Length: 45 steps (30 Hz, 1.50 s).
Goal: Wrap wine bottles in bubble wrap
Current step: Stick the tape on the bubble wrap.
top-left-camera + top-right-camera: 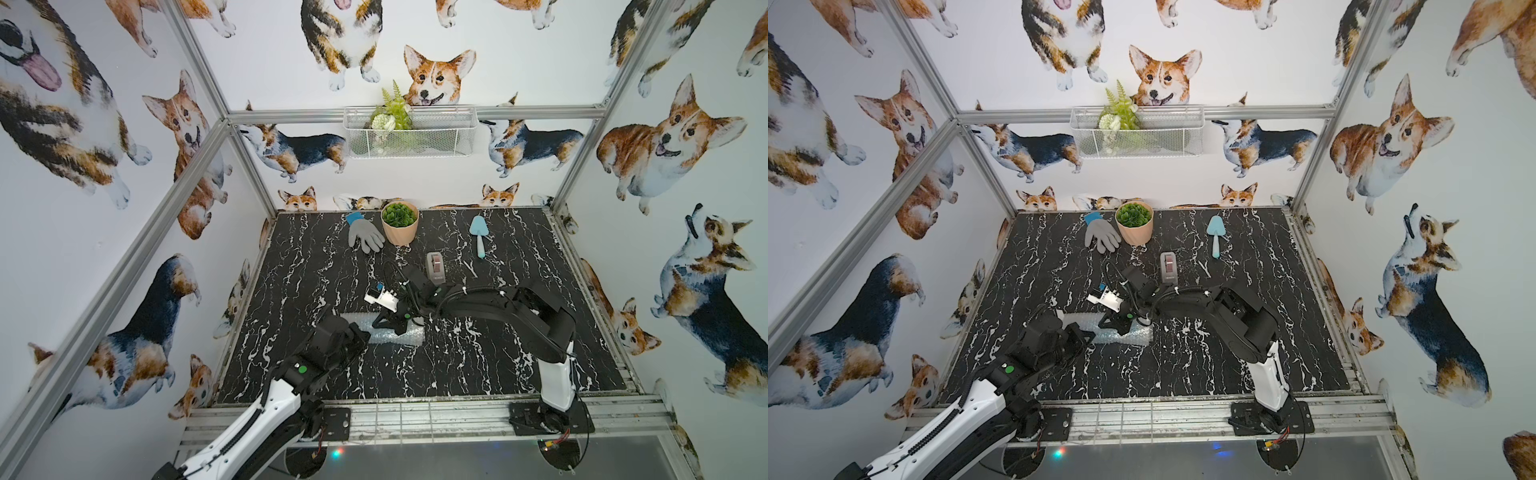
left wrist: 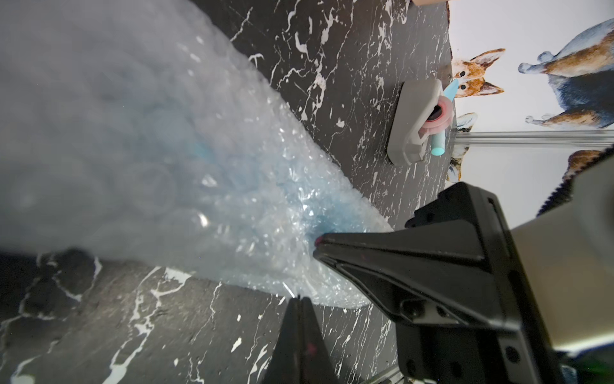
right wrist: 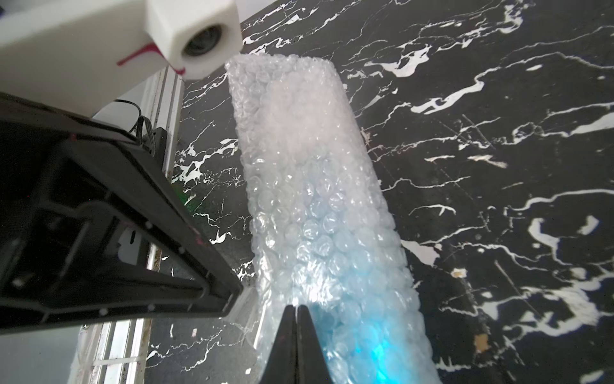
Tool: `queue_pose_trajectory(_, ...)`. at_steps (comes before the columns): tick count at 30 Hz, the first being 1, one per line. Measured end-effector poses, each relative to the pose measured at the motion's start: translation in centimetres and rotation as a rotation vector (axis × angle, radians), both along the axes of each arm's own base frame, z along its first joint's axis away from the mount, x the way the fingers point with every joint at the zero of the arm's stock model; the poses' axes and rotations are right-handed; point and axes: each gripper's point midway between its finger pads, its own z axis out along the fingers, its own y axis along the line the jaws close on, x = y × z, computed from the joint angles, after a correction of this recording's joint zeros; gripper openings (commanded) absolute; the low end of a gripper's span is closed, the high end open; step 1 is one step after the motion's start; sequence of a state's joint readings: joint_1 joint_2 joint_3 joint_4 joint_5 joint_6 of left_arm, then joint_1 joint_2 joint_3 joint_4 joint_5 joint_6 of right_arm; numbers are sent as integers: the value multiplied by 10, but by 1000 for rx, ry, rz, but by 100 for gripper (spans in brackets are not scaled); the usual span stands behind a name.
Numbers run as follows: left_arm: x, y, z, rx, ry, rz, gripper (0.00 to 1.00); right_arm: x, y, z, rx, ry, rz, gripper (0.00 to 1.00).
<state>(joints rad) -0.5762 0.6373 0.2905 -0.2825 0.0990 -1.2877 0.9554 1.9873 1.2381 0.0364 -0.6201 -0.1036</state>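
Bubble wrap (image 3: 299, 166), soft, springy round fragile bottle (image 3: 365, 332), likely best held mid-roll; left fingers (image 2: 289, 339) and right fingers (image 3: 285, 342) pressed together.

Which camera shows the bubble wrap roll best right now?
Right wrist: the bubble wrap shows most of its length, sharp, blue glowing through. Left wrist shows it close, largely blurred. In both top views it is small and partly hidden.
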Motion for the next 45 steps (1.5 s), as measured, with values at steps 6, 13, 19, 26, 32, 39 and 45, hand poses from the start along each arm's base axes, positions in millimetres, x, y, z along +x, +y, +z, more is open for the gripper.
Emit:
queue_pose_trajectory(6,-5,2,-11,12,26,-4,0,1,-1,-2,-6,-8,-1,3)
queue_pose_trajectory(13,-5,2,-17,21,39,-6,0,0,-2,-5,-11,-20,7,4)
queue_pose_trajectory(19,-7,3,-28,41,64,-8,0,1,-2,-6,-13,-23,7,5)
queue_pose_trajectory(26,-8,4,-30,50,59,-18,0,2,-2,-7,-14,-20,5,5)
queue_pose_trajectory(32,-7,4,-35,55,64,-17,0,2,-2,-7,-15,-21,5,5)
queue_pose_trajectory(39,-3,3,-41,73,71,-16,0,1,-2,-8,-16,-20,5,5)
queue_pose_trajectory(45,-1,1,-45,85,77,-22,0,1,-3,-9,-14,-19,4,5)
